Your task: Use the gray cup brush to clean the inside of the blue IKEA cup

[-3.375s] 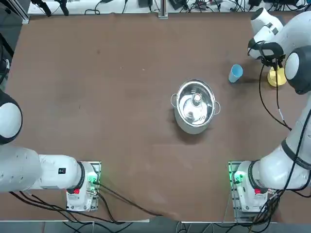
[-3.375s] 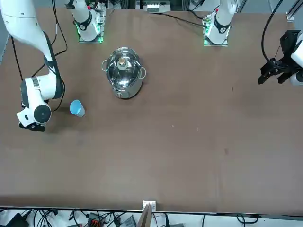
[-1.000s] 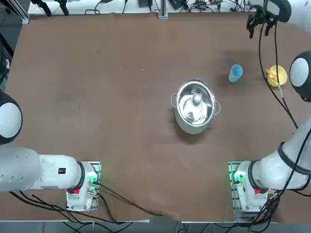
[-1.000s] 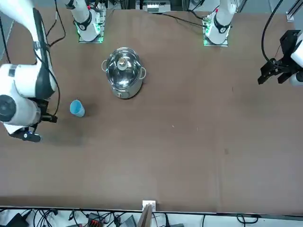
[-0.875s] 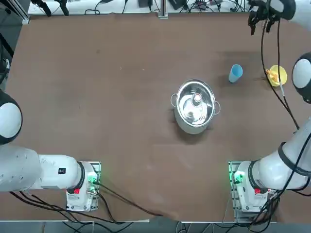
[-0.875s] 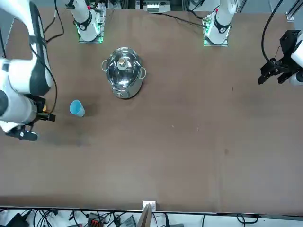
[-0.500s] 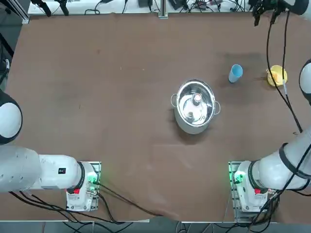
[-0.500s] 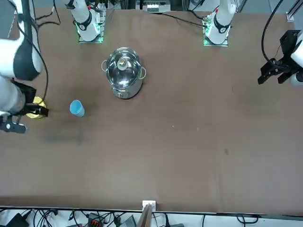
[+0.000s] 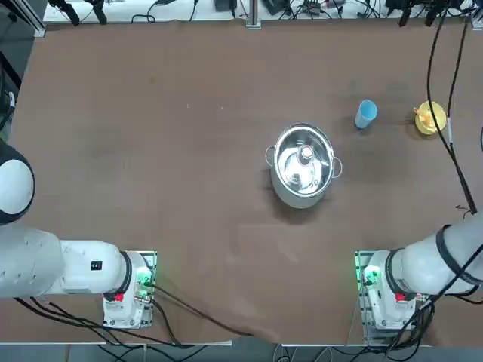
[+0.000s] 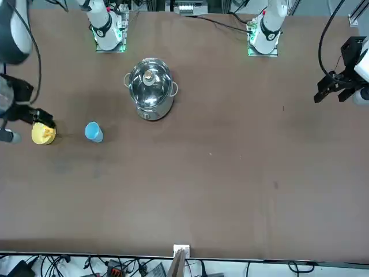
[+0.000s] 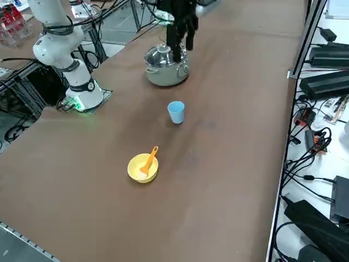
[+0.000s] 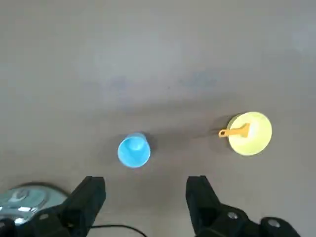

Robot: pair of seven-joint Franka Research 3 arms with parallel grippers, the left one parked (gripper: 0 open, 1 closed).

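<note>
In the top view the right gripper (image 9: 417, 13) is cut off at the table's far edge, only dark finger tips showing. From the wrist camera it (image 12: 145, 197) hangs high above the table, jaws spread wide and empty. Well below it the brush (image 11: 149, 160) lies with its orange handle leaning over the rim of the yellow bowl (image 11: 134, 170); its bristles cannot be made out. The blue cup (image 11: 176, 112) stands upright near the bowl, apart from it, between bowl and steel pot (image 11: 165, 69).
</note>
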